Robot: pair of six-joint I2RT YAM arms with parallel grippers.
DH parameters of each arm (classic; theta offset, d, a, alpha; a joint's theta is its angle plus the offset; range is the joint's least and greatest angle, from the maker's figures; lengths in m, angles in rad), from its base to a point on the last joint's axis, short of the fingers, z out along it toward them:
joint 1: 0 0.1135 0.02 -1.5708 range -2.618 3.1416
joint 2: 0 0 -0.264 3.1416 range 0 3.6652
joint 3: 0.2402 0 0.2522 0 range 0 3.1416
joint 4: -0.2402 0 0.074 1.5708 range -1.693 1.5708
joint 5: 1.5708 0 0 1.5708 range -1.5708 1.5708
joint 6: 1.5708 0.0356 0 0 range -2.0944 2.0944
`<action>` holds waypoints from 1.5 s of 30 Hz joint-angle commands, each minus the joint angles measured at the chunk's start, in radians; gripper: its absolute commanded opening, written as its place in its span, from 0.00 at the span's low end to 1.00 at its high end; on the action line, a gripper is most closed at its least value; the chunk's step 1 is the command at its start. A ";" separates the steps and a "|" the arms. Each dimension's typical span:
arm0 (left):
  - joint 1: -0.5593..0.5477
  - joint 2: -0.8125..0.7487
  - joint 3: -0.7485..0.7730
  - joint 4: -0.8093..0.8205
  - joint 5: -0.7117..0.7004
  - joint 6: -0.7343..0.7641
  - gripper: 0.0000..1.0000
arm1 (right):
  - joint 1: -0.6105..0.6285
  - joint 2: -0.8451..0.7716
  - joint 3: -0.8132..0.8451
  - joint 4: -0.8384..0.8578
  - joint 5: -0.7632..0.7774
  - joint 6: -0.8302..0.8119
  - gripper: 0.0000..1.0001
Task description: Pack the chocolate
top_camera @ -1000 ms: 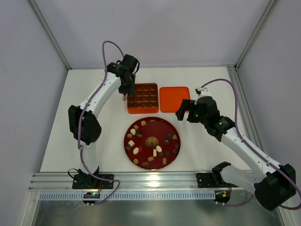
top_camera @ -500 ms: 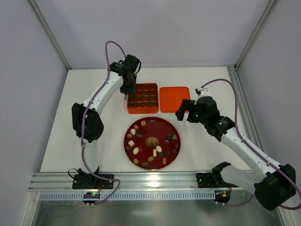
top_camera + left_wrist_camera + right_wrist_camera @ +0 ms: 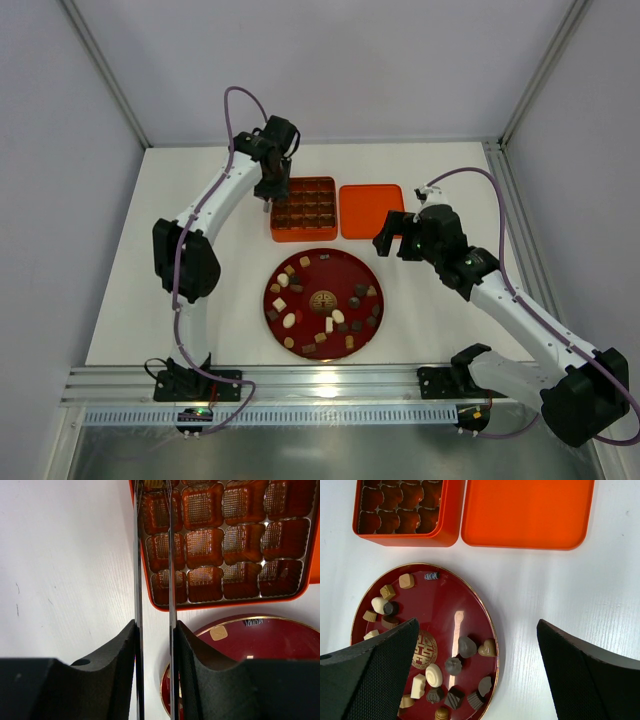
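Observation:
Several chocolates (image 3: 322, 310), dark brown, tan and cream-white, lie on a round dark red plate (image 3: 320, 275). They also show in the right wrist view (image 3: 434, 675). An open orange box (image 3: 303, 238) with a brown moulded plastic tray stands behind the plate. My left gripper (image 3: 268, 196) is shut on thin metal tongs (image 3: 137, 555); their tips reach over the box's far left corner cell (image 3: 159, 510). I cannot tell whether the tips hold a piece. My right gripper (image 3: 392, 235) is open and empty, above the plate's right edge (image 3: 477, 625).
The box's orange lid (image 3: 371, 210) lies flat to the right of the box, and it also shows in the right wrist view (image 3: 527, 512). White tabletop surrounds everything. An aluminium rail (image 3: 330, 385) runs along the near edge.
The left arm shifted slightly to the right, with the tongs still over the box's far left corner. In the last half second almost nothing moved. The right arm is still.

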 commanded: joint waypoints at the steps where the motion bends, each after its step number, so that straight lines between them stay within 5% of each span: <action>1: 0.005 -0.022 0.032 0.000 -0.020 0.022 0.36 | 0.001 0.000 -0.001 0.022 -0.006 0.004 1.00; 12: 0.003 -0.051 0.042 -0.014 0.004 0.022 0.38 | 0.001 0.005 0.002 0.024 -0.006 0.003 0.99; 24: -0.098 -0.258 -0.093 -0.044 0.075 0.033 0.38 | 0.001 0.019 0.017 0.018 0.011 -0.009 1.00; 45: -0.543 -0.570 -0.566 0.015 0.162 -0.105 0.46 | -0.127 -0.001 0.105 -0.087 0.073 -0.042 1.00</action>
